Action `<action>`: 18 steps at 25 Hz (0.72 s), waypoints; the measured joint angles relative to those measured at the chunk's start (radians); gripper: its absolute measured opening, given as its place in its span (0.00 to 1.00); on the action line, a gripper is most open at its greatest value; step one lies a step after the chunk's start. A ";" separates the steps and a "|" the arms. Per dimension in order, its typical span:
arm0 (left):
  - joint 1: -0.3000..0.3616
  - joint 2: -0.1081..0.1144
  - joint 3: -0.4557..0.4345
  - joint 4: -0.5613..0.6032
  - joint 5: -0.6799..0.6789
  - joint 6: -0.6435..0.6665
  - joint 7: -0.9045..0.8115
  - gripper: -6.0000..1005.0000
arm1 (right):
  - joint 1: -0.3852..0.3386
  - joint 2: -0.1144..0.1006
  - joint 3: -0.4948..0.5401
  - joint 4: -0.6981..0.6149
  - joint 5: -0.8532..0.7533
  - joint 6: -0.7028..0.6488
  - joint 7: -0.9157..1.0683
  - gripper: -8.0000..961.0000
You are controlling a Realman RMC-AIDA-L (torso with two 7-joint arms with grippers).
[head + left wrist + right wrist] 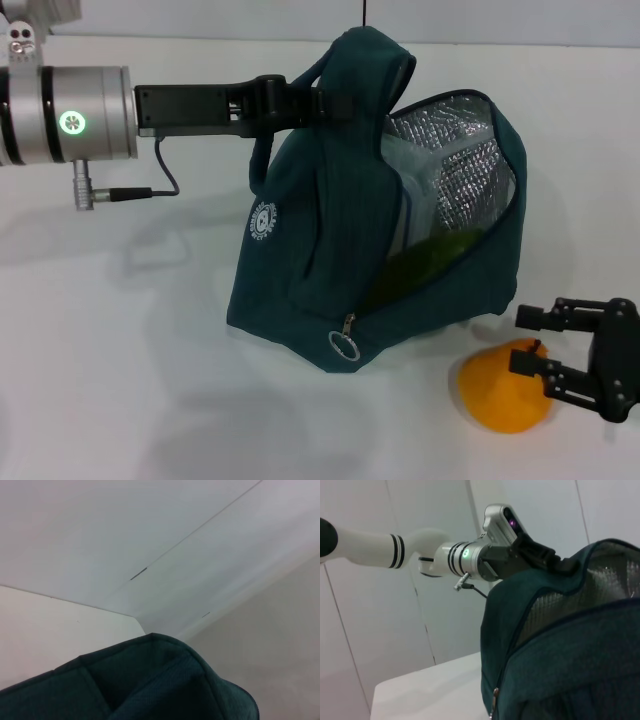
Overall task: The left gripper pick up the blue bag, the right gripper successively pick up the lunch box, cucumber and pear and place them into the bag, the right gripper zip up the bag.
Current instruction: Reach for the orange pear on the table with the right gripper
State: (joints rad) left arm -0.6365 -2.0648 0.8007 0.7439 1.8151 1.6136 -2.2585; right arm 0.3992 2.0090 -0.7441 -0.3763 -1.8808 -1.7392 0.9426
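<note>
The blue bag [320, 240] stands on the white table, held up at its upper edge by my left gripper [318, 102], which is shut on the fabric. Its mouth gapes to the right and shows silver foil lining. Inside, the clear lunch box [415, 190] stands against the lining, with the dark green cucumber [430, 255] lying below it. The orange pear [500, 392] rests on the table at the bag's front right. My right gripper [520, 340] is open at the pear's upper right side, its lower finger over the fruit. The bag [560, 645] and the left gripper [540, 555] also fill the right wrist view.
The zipper's metal ring pull [344, 344] hangs at the bag's front lower corner. A cable [150, 190] loops below the left wrist. The left wrist view shows only bag fabric [150, 680] and white walls. White table surface extends to the left of the bag.
</note>
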 joint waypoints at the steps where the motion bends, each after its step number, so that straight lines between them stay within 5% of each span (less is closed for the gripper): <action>1: 0.000 0.000 0.000 0.000 0.000 0.000 0.001 0.06 | 0.003 0.001 -0.013 0.000 0.000 0.004 0.001 0.48; 18: 0.001 0.001 0.000 0.000 -0.003 0.000 0.009 0.06 | 0.024 0.003 -0.026 0.010 0.001 0.032 0.007 0.30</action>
State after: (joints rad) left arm -0.6351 -2.0637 0.8008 0.7439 1.8124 1.6137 -2.2493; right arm 0.4236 2.0123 -0.7701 -0.3666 -1.8801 -1.7072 0.9494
